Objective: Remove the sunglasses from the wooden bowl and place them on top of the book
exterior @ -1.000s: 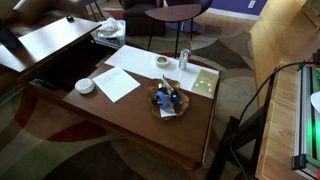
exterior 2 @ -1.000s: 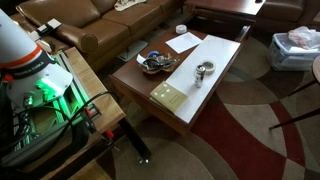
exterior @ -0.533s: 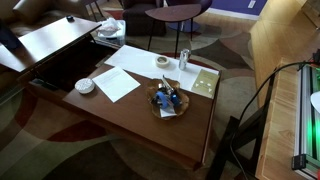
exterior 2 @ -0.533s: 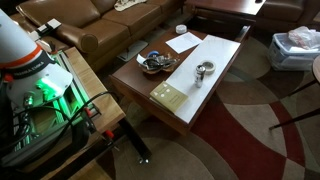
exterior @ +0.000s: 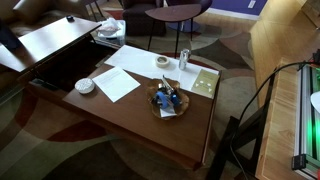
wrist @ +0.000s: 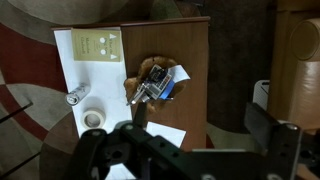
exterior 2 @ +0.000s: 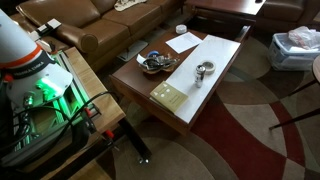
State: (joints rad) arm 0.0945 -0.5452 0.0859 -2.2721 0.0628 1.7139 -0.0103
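The wooden bowl stands on the brown coffee table, heaped with black, silver, white and blue objects. A small dark shape among them looks like the sunglasses; their outline is unclear. The pale yellow-green book lies flat near a table corner, with nothing on it. My gripper shows only in the wrist view, high above the table. Its jaws are spread wide and empty, and one finger lies just below the bowl in that picture.
White paper sheets lie on the table. A small white dish, a tape roll and a metal drink can stand there too. A brown sofa is behind the table, and the robot base beside it.
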